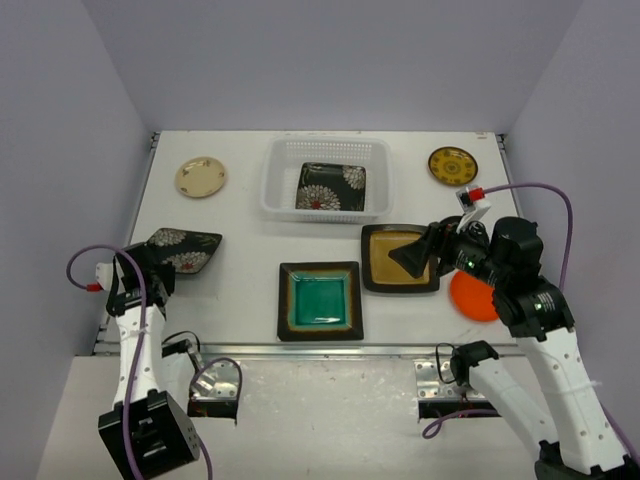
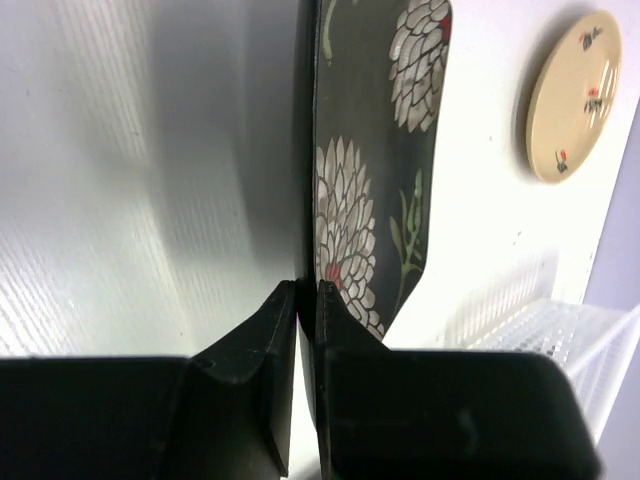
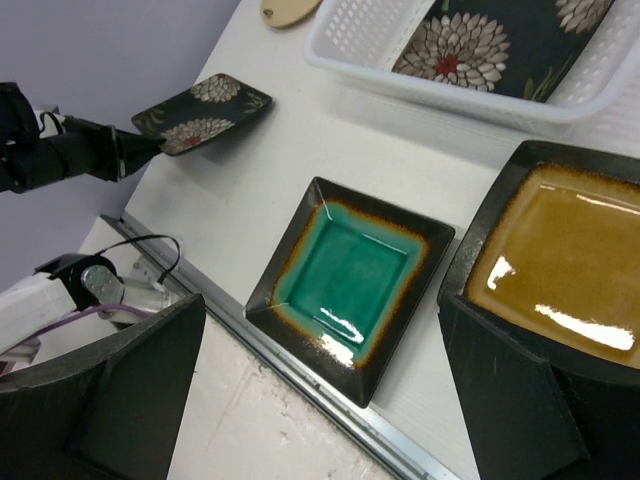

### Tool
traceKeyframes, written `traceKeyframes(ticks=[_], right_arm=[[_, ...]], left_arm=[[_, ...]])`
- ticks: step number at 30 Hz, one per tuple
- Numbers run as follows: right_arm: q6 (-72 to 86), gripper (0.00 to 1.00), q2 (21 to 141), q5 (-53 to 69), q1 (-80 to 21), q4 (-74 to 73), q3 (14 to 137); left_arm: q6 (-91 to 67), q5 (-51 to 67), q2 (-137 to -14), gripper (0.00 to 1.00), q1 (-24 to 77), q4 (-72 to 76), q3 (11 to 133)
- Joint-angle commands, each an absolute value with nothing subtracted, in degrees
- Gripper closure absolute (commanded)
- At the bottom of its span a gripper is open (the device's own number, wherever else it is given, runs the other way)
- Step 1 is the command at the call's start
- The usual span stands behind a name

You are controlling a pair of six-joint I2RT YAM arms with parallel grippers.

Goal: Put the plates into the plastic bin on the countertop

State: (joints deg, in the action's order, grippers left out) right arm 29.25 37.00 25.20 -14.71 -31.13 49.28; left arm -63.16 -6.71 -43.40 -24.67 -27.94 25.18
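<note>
Floral plate (image 2: 365, 200) sits pinched in left pincer (image 2: 305, 290), plain from its wrist and from above; right pincer (image 3: 320, 305) gapes wide.

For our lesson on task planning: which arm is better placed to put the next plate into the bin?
Left. The left gripper is shut on a floral plate, which only needs carrying to the bin. The right gripper is open beside the amber plate, holding nothing.

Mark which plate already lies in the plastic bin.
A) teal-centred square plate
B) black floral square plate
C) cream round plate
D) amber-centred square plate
B: a black floral square plate lies inside the plastic bin, plainly seen through its open top from above.
</note>
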Motion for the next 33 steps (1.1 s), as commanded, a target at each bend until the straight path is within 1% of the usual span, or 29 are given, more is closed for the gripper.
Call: traceKeyframes(ticks=[1,8,12,15,18,20,23,25,27,28,33], right_arm=[[31.6,0.01,41.0,28.4,-14.4,-27.2,50.5],[31.6,0.01,44.6,29.8,-14.4,-26.8,51.8],[30.9,0.01,45.0,28.6,-14.4,-28.2,53.4],[30.6,0.01,45.5,27.6,-14.4,-29.3,55.0],[30.3,0.01,45.8,26.5,-14.4,-30.4,56.6],[30.5,0.01,46.1,25.9,-14.4,-30.9,57.1],[31.1,0.01,46.2,24.1,-14.5,-31.7,57.9],[31.0,0.01,46.5,22.7,-14.4,-32.3,58.3],[31.0,0.01,47.0,22.0,-14.5,-32.8,58.6],[30.9,0.01,47.3,21.4,-14.4,-33.1,58.9],[30.4,0.01,48.0,18.7,-14.4,-35.2,60.2]], left_arm=[[-59.0,-1.2,-40.1,1.00,-24.4,-25.1,35.1],[-54.1,4.8,-38.2,1.00,-24.3,-26.4,46.9],[-51.9,10.4,-38.9,1.00,-24.3,-25.0,52.6],[-51.9,17.5,-40.9,1.00,-24.3,-21.2,55.3],[-53.1,24.1,-44.0,1.00,-24.3,-13.3,55.6],[-54.0,28.7,-47.2,1.00,-24.2,-8.2,55.7],[-53.3,33.3,-55.9,1.00,-19.6,-1.6,57.3],[-49.9,31.9,-60.1,1.00,-14.0,-1.1,60.1],[-48.8,30.0,-63.1,1.00,-11.2,0.5,62.3],[-48.1,30.9,-66.6,1.00,-8.8,2.9,63.4],[-46.2,37.9,-81.9,1.00,-3.9,6.2,71.2]])
